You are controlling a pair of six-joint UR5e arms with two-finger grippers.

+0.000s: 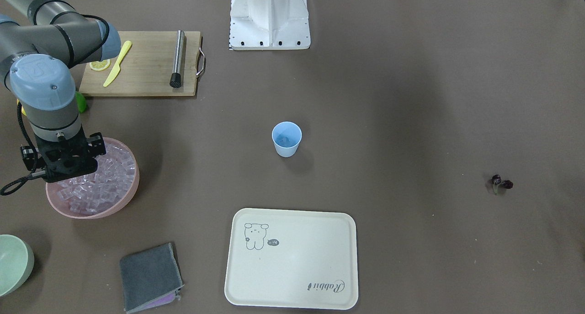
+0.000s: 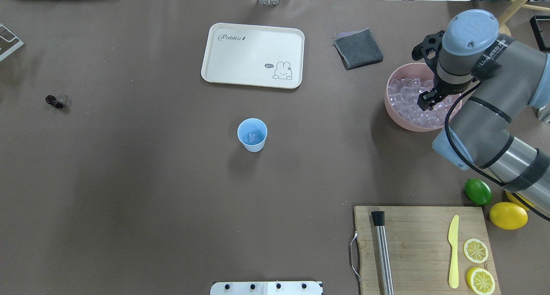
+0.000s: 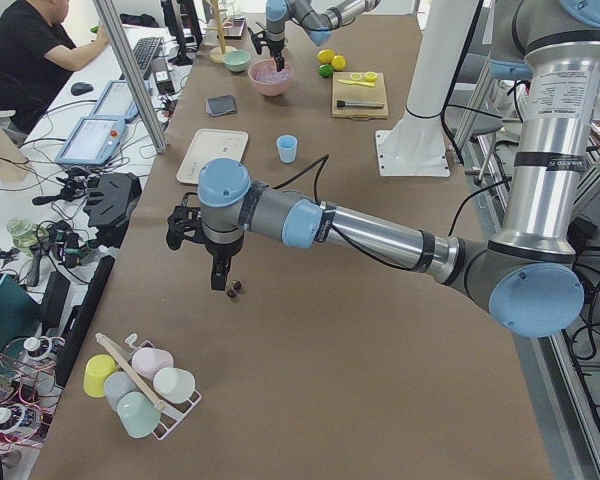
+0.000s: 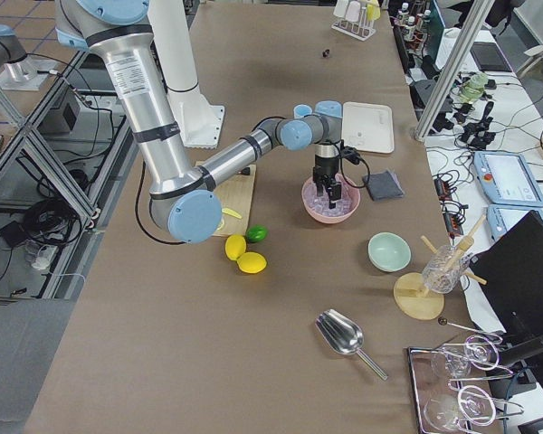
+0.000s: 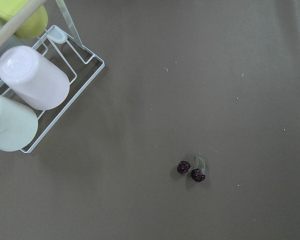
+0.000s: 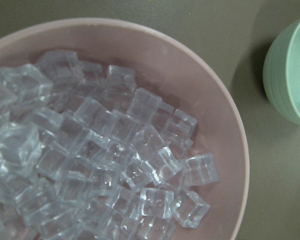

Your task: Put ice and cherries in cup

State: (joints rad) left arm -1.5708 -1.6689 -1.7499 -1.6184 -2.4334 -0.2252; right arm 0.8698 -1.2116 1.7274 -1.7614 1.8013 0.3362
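Cherries (image 1: 501, 182), two; cup (image 1: 287, 139), one; ice (image 6: 115, 165) beyond counting, one bowl (image 6: 200, 85).

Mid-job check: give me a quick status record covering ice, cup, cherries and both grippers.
ice: heaped in the pink bowl
cup: upright mid-table, at least one ice cube inside
cherries: on the bare table, far from the cup
right gripper: down over the ice in the pink bowl; open or shut unclear
left gripper: high above the cherries; open or shut unclear

Glassy ice (image 6: 90, 165), matt plastic cup (image 1: 287, 151)
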